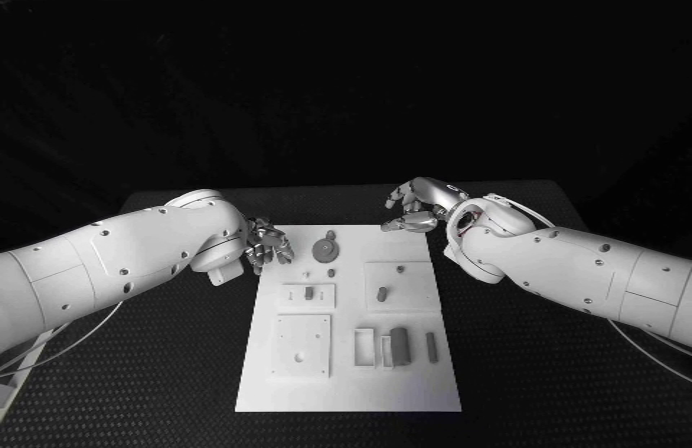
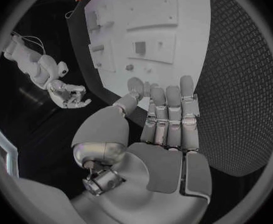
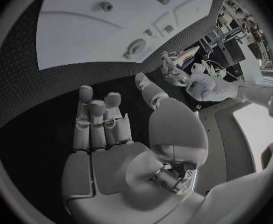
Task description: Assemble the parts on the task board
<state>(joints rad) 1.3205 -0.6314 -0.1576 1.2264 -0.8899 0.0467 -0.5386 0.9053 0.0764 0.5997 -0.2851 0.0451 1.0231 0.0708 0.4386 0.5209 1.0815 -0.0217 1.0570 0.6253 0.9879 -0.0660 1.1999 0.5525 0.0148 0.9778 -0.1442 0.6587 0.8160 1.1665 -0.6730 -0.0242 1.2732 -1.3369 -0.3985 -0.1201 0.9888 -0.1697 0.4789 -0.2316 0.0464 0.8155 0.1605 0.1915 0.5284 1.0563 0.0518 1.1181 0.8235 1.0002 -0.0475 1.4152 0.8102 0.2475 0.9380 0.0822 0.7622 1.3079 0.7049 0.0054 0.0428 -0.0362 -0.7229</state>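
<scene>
Task board (image 1: 351,368) unlabelled; left hand (image 1: 267,242), right hand (image 1: 418,208) empty.

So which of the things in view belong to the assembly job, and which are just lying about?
Job:
- task board
- grey parts on it, such as the round part, the small peg and the upright pieces
- left robot hand and right robot hand, both holding nothing

Just there:
- black table

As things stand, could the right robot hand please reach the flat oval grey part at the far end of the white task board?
Probably yes: the right robot hand is open and empty beside the board's far corner, with nothing between it and the oval grey part.
</scene>
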